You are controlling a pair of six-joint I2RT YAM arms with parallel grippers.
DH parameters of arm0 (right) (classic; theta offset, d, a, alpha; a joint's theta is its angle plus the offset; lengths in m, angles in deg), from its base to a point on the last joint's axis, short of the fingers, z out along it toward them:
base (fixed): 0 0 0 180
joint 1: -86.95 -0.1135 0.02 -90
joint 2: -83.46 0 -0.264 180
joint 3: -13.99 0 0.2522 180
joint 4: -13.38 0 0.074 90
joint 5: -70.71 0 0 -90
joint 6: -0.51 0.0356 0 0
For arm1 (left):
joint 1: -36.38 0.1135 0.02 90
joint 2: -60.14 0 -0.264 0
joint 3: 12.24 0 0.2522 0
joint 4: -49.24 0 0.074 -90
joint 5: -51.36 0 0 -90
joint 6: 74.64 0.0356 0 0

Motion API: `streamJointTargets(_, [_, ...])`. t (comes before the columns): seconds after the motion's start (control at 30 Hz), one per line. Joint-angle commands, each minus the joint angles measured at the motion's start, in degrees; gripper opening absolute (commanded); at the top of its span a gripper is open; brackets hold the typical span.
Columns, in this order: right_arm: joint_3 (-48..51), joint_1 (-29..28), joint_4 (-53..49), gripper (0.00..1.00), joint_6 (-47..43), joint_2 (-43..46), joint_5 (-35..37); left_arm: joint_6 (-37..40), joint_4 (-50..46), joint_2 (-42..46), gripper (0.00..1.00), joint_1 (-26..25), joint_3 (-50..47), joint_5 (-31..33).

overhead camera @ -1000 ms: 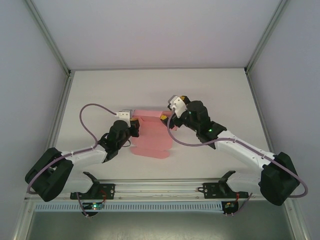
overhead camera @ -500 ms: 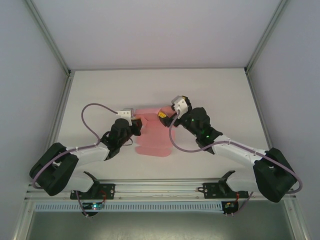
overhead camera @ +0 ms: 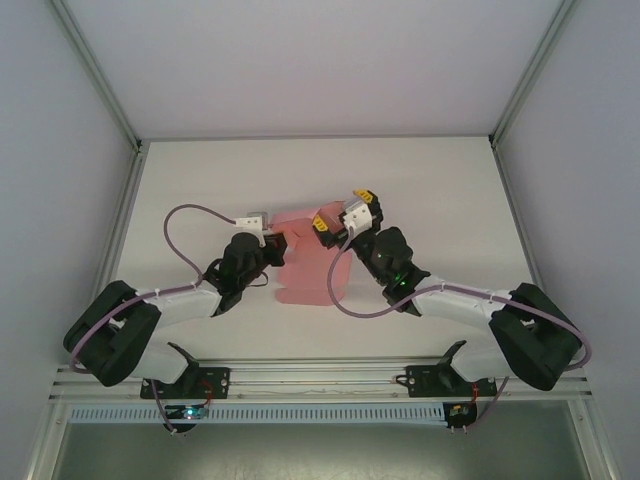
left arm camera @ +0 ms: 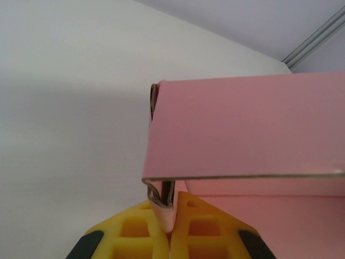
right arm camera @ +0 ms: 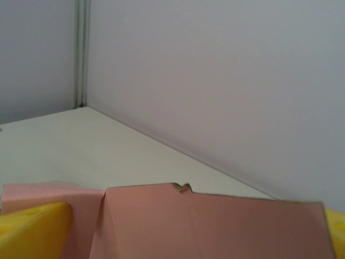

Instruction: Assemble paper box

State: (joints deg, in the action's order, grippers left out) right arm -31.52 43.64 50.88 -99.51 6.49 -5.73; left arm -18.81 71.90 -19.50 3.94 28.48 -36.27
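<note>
Smack in the middle of the desk (overhead camera: 200,170) sits the pink paper box (overhead camera: 310,275), only half folded by the look of it, with both arms reaching in at its far end.

The left gripper (overhead camera: 272,240) is at the box's far left corner. In the left wrist view its yellow fingers (left arm camera: 140,232) are squeezed together on a doubled-over bit of card at that end. A big pink panel rises just above them and stretches off to the right, with more pink card lying in shadow under its lower edge.

The right gripper (overhead camera: 342,210) hangs at the far right corner, tilted, with its yellow fingertips spread wide. From the right wrist camera a creased pink panel runs across the bottom between the two fingers (right arm camera: 32,229), top edge a little nicked near the middle. Can't tell whether the pads actually touch the card.

A purple cable (overhead camera: 185,215) loops off the left arm over the desk's left side, well clear of the box.
</note>
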Motion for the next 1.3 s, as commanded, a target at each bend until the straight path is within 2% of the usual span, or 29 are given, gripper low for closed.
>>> streamJointTargets(0.0, [-1.2,-1.5,-3.4,0.98,3.4,1.5,2.7,1.6,0.9,2.2,0.00,-1.0,2.1,0.8])
streamJointTargets(0.13, [1.7,-1.7,-4.3,0.98,6.2,5.0,3.7,2.4,-2.6,3.5,0.00,-0.8,2.7,4.9])
streamJointTargets(0.33, [0.7,-1.7,-15.9,0.98,10.7,12.1,7.3,2.5,-3.4,5.0,0.00,-0.2,2.8,6.0])
streamJointTargets(0.9, [6.0,1.8,-27.9,0.98,11.7,26.1,5.0,2.2,-6.1,4.1,0.00,-0.1,5.4,8.9])
streamJointTargets(1.07, [6.5,4.6,-33.0,0.98,14.9,28.2,4.7,2.8,-7.0,4.0,0.00,0.0,6.1,8.9])
streamJointTargets(1.27, [5.6,7.8,-37.9,0.98,17.2,26.6,3.7,3.4,-7.4,4.1,0.00,0.0,6.2,8.5])
